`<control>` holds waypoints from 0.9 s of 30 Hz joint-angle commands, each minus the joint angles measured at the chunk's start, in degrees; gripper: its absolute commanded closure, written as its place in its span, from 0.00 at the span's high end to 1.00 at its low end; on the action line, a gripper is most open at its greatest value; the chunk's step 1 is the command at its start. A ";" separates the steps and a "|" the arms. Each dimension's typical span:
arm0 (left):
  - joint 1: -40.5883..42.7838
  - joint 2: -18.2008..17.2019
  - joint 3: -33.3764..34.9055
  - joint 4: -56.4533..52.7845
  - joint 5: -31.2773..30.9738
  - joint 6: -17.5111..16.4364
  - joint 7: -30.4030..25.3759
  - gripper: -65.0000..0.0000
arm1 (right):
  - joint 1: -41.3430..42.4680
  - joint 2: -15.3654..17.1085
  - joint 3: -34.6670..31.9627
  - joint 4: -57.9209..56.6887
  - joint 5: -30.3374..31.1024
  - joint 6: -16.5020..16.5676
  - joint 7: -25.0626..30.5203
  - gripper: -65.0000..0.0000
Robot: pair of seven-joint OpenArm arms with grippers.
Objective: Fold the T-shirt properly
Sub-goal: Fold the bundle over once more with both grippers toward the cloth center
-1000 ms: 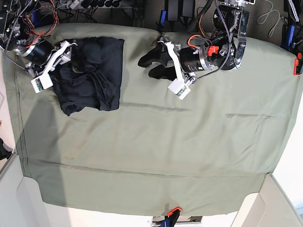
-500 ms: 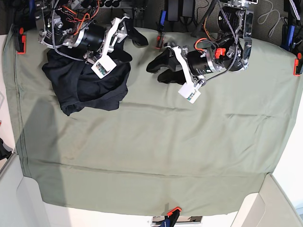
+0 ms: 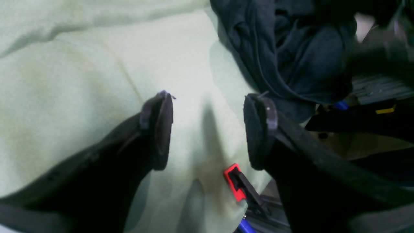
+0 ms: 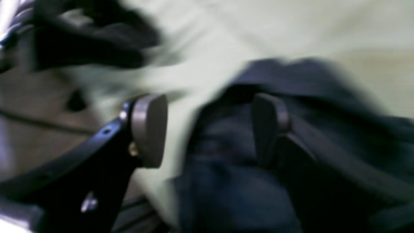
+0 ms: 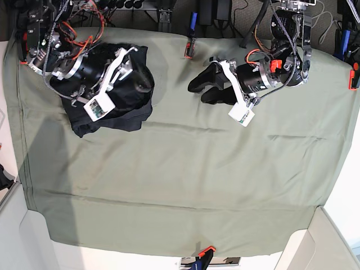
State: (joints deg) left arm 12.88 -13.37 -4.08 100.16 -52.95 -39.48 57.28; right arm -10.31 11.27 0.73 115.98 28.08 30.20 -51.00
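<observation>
Both claws apart, shirt bunched at the cloth's far corner

The T-shirt (image 5: pixel 121 109) lies crumpled on the olive table cloth (image 5: pixel 185 185); the right gripper (image 4: pixel 208 129) hangs over it, jaws wide, nothing held — the left gripper (image 3: pixel 207 129) gapes empty over bare cloth beside the shirt.

Olive-green table cloth (image 5: pixel 185 185) spread over the whole work surface, lightly creased, with a long fold line running across the near half. Red clamp (image 5: pixel 188 50) pinning the far edge, another red clamp (image 5: pixel 354 76) at the right edge, one more clip (image 5: pixel 205 251) at the near edge. Pale floor (image 5: pixel 337 225) beyond the near corners. Dark cables and equipment (image 5: pixel 169 11) along the far side. Even, bright overhead light.
</observation>
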 commanded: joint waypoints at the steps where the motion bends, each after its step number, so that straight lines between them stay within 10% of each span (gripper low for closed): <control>1: -0.13 -0.31 -0.07 1.05 -2.73 -0.52 0.11 0.57 | 0.50 0.15 1.75 0.92 -0.07 -0.66 1.62 0.62; 7: 0.37 -0.52 3.91 7.61 -5.55 -0.52 5.77 0.45 | 1.57 1.97 11.56 -0.02 -3.58 -4.57 7.54 0.57; 11: 0.76 -0.92 12.41 12.04 -1.79 -0.52 5.51 0.14 | 3.48 2.93 14.86 -1.79 -5.46 -6.58 8.94 0.01; 22: -2.47 4.50 39.71 12.11 31.78 -0.52 -10.10 0.01 | 17.84 3.13 14.99 -22.14 -6.60 -6.43 9.90 0.00; 27: -4.63 7.45 40.50 5.35 33.92 -0.52 -11.23 0.01 | 22.53 3.15 14.99 -30.86 -6.34 -6.38 10.32 0.00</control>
State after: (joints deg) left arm 8.71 -6.50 36.40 104.51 -18.04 -39.75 47.55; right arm 11.09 13.80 15.49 84.03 21.23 23.77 -42.15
